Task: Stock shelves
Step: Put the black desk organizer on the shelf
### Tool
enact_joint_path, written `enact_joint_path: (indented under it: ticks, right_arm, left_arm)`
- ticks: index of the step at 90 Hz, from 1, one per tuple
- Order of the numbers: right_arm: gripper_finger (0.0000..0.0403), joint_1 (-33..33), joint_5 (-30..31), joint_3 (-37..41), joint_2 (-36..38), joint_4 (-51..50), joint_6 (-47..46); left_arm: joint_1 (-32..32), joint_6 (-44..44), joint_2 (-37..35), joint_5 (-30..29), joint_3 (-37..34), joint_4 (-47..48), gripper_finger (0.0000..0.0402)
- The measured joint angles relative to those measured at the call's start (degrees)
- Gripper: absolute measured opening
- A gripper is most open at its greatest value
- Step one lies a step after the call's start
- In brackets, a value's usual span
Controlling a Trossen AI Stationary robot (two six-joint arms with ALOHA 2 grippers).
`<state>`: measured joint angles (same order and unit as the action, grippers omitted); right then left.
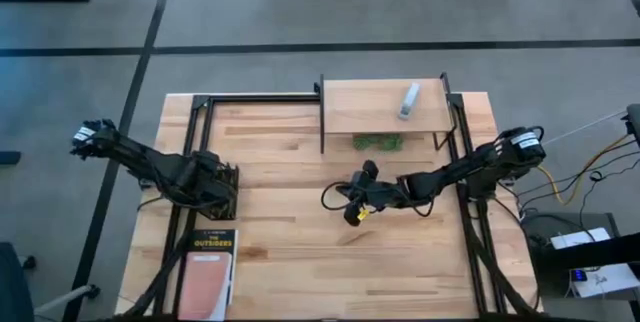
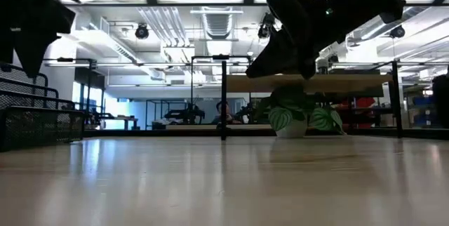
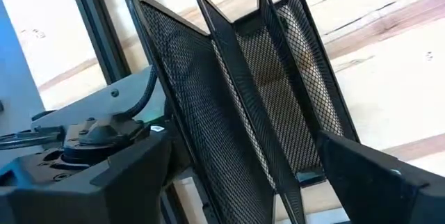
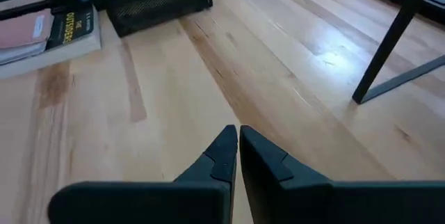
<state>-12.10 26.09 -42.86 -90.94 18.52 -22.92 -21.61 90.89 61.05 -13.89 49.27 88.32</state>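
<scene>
Hovering above the middle of the bench [image 1: 290,262], the right hand [image 4: 238,156] is showing its two fingers pressed together with nothing between them. Just beyond it the shelf [image 1: 385,108] is standing on its thin black legs, with a pale bottle-like object [image 1: 409,100] lying on its board and a small potted plant [image 2: 295,118] sitting underneath. So the stocking looks partly done, going by those two items already in place.

Well away on the other side, the left hand [image 1: 222,184] is waiting right over the black mesh book rack [image 3: 257,99]; its fingers are spread wide either side of the rack and are gripping nothing. A book titled "The Outsiders" [image 1: 207,267] is lying on the bench beside that hand, with what seems to be another stacked with it, and these probably remain to be shelved.

What the pale object actually is stays hard to make out, and the plant is mostly covered by the board in the high view.
</scene>
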Motion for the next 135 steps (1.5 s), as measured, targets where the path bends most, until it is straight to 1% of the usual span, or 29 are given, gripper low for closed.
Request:
enact_joint_path:
  ticks: [10,16,24,44,53,70,85,96,107,120,135]
  right_arm:
    - [0.0003,0.0,0.02,0.0,0.0,0.09,0.0]
    - [0.0003,0.0,0.02,-0.01,0.0,0.06,0.0]
    - [0.0003,0.0,0.02,-0.01,0.0,0.09,0.0]
    - [0.0003,0.0,0.02,-0.01,0.0,0.09,0.0]
    - [0.0003,0.0,0.0,-0.01,0.0,0.07,0.0]
    - [0.0003,0.0,0.0,-0.01,0.0,0.09,0.0]
    - [0.0003,0.0,0.02,-0.01,0.0,0.11,0.0]
    - [0.0003,0.0,0.02,-0.01,0.0,0.2,0.0]
    - [0.0003,0.0,0.02,-0.01,0.0,0.2,0.0]
    - [0.0003,0.0,0.02,0.0,0.0,0.22,0.0]
    - [0.0003,0.0,0.0,-0.01,0.0,0.21,-0.03]
  left_arm:
    - [0.0,-0.07,0.45,0.0,-0.06,-1.17,0.0345]
    - [0.0,-0.27,0.49,-0.02,-0.06,-2.35,0.0332]
    - [0.0,-0.31,0.49,-0.02,-0.06,-3.46,0.0298]
    - [0.0,-0.33,0.49,-0.04,-0.35,-3.66,0.02]
    - [0.0,-0.33,0.49,-0.09,-0.35,-3.67,0.0163]
    - [0.0,-0.33,0.49,-0.67,-0.35,-3.72,0.0104]
    - [-0.02,-0.33,0.49,-2.02,-0.35,-3.92,0.0063]
    - [-0.04,-0.61,0.49,-2.7,-0.35,-4.24,0.0044]
    - [-0.02,-1.57,0.49,-3.63,-0.35,-4.66,0.0034]
    - [-0.02,-1.88,0.49,-3.66,-0.35,-4.88,0.0033]
    - [-0.04,-1.9,0.49,-3.72,-0.35,-5.06,0.0041]
